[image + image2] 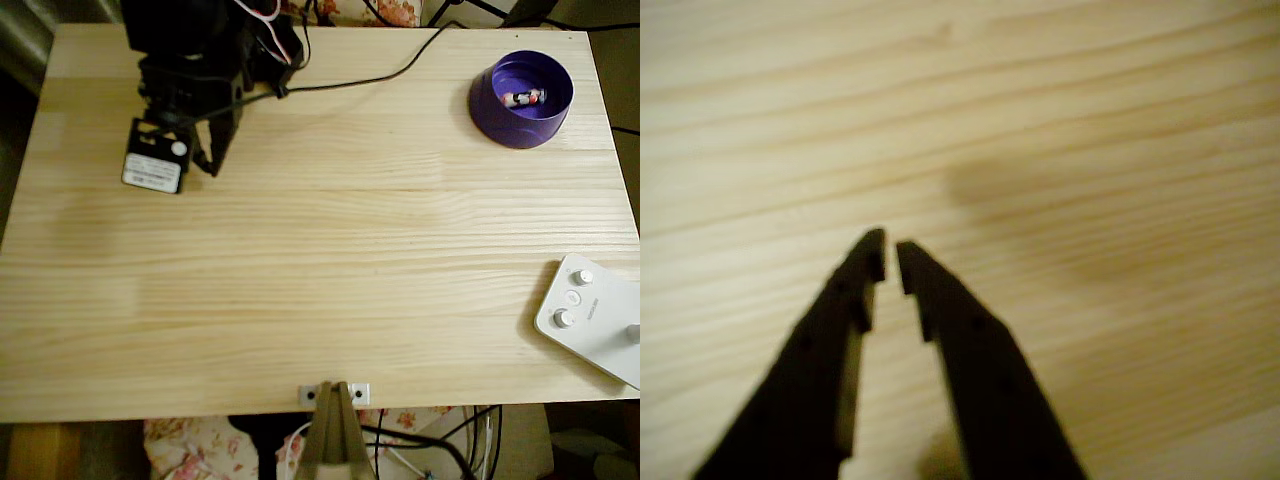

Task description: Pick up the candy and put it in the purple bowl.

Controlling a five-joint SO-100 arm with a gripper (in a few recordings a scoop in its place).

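Finding: the candy (523,98) lies inside the purple bowl (495,110), on its floor, at the table's (330,260) upper right in the overhead view. I judge the placing done; nothing of the task appears left but to rest. The candy's long axis runs close to left-right in that view, tilted slightly, its right end a little higher; I cannot tell the two ends apart. My gripper (890,258) is well apart from the bowl, at the upper left, over bare wood. Its jaws stand nearly closed, a thin gap at the tips, holding nothing.
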